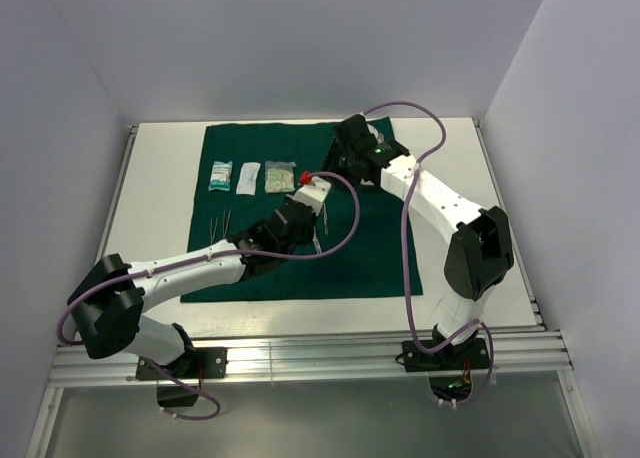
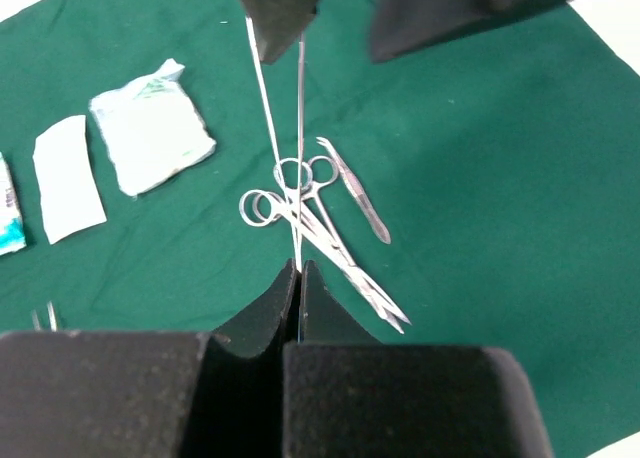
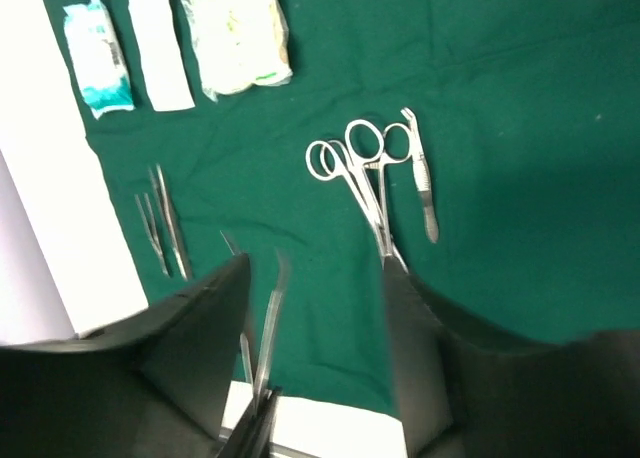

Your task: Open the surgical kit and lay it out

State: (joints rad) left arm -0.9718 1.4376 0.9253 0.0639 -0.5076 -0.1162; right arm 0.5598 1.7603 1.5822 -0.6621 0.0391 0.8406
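Your overhead view is bright and even: the white worktop [image 1: 160, 178] nearly washes out, and only soft shadows fall on the green cloth [image 1: 370, 268]. In the left wrist view the tweezers [image 2: 300, 108] pinched in your left hand [image 2: 300, 270] glint crisply, though the hand itself is dark and soft-edged. The right wrist view is dimmer and slightly soft, the spread right hand [image 3: 315, 261] out of focus.

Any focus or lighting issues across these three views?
Top external: even, diffuse light, sharp, only soft shadows on the green cloth. Left wrist: clamps crisp, but the left gripper's fingers and the dark shapes at the top are defocused. Right wrist: dimmer and soft throughout, packets smeared, slight glare on the clamp rings.
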